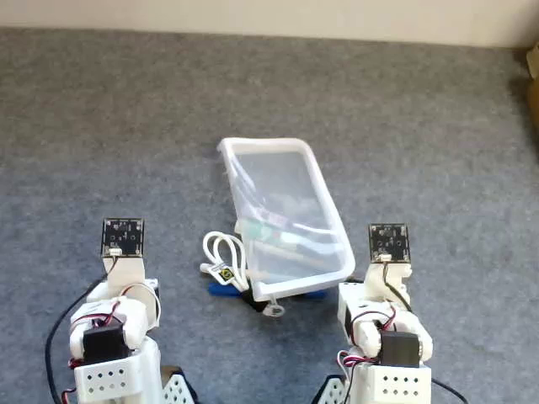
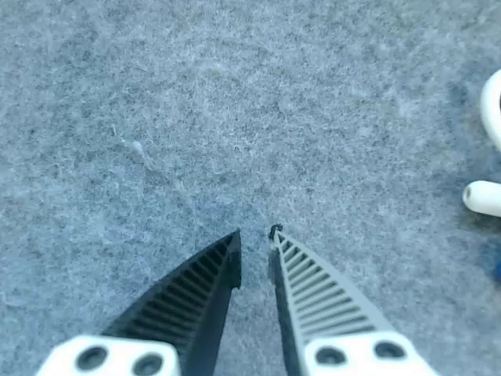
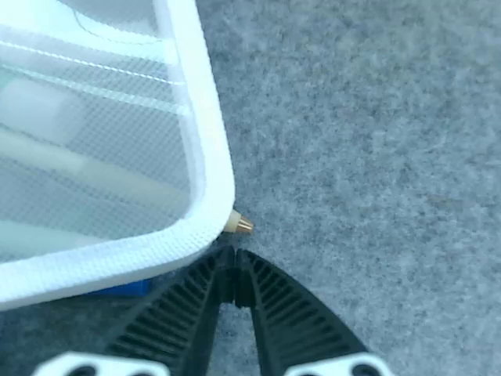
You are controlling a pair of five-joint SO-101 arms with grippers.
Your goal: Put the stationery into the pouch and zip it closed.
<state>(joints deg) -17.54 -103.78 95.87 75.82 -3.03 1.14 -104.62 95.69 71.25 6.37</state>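
A clear pouch (image 1: 278, 202) with a white border lies flat on the grey carpet between the two arms. Pens and other stationery (image 1: 290, 240) show through it at its near end. A white cord loop (image 1: 223, 252) and a zipper pull (image 1: 271, 310) lie at its near left corner. My right gripper (image 3: 234, 260) is shut and empty, its tips just short of the pouch's corner (image 3: 207, 172), where a small brass tip (image 3: 239, 224) sticks out. My left gripper (image 2: 254, 235) hangs over bare carpet, open by a narrow gap and empty, with the cord (image 2: 485, 196) off to one side.
A blue object (image 1: 223, 289) lies partly under the pouch's near edge, also visible as a blue object (image 3: 117, 288) in the right wrist view. Open carpet (image 1: 126, 126) lies to the left, right and far side of the pouch.
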